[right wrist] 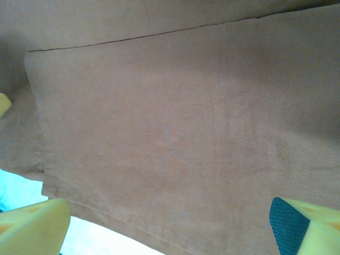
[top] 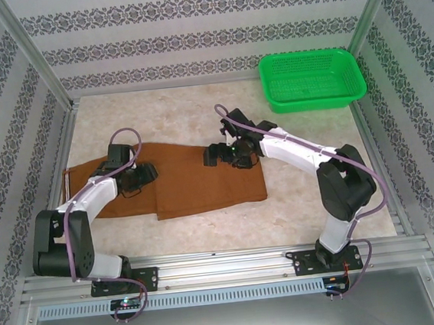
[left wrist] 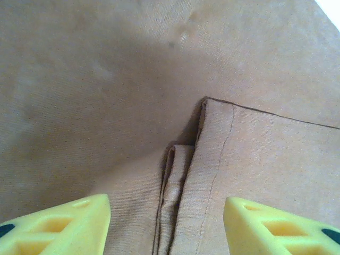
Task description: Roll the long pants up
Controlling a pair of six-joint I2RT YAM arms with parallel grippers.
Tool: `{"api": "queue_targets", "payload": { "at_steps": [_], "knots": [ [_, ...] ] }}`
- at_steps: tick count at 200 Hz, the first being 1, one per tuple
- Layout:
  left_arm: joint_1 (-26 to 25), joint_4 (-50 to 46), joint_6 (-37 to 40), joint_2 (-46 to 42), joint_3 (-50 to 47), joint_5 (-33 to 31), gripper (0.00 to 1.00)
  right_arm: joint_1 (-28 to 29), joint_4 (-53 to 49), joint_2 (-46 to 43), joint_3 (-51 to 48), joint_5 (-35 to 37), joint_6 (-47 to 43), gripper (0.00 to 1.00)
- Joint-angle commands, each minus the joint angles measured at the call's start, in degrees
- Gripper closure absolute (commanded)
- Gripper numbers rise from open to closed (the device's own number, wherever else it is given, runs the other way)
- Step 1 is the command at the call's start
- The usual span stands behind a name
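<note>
The long pants (top: 196,181) lie flat across the table, rust-brown, folded lengthwise with one layer over another. My left gripper (top: 138,178) hovers low over their left part. It is open, and a stitched fold edge (left wrist: 183,186) runs between its yellow fingertips (left wrist: 69,226). My right gripper (top: 228,156) is over the right part of the pants (right wrist: 175,122), also open, with flat cloth between its fingertips (right wrist: 32,223). A hem edge (right wrist: 106,215) runs just above the pale table at lower left. Neither gripper holds any cloth.
A green plastic basket (top: 313,80) stands at the back right of the marbled table (top: 189,115). Metal frame posts and patterned walls close in the sides and back. A rail (top: 227,265) carries both arm bases at the near edge.
</note>
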Motion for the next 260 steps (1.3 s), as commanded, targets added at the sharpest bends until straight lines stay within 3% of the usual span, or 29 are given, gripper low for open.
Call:
{"api": "queue_targets", "payload": {
  "at_steps": [1,82,171,260],
  "knots": [
    [-0.05,-3.08,3.78,3.33,1.11,-0.16,0.41,-0.37,0.72,1.94,0.33,-1.37,0.69,0.03],
    [-1.12,6.49,1.37,14.75,1.28,12.13,0.44,-2.43,2.21,2.09,-3.18,-1.66,0.68,0.03],
    [-3.74,3.27,2.15,10.69,4.35,9.23,0.43,-3.89,4.01,8.69,-6.20,-2.63,2.08,0.04],
    [-5.35,4.90,2.10,20.07,8.62,14.22,0.46,-4.84,5.82,9.44,-8.18,-3.37,2.25,0.05]
  ]
}}
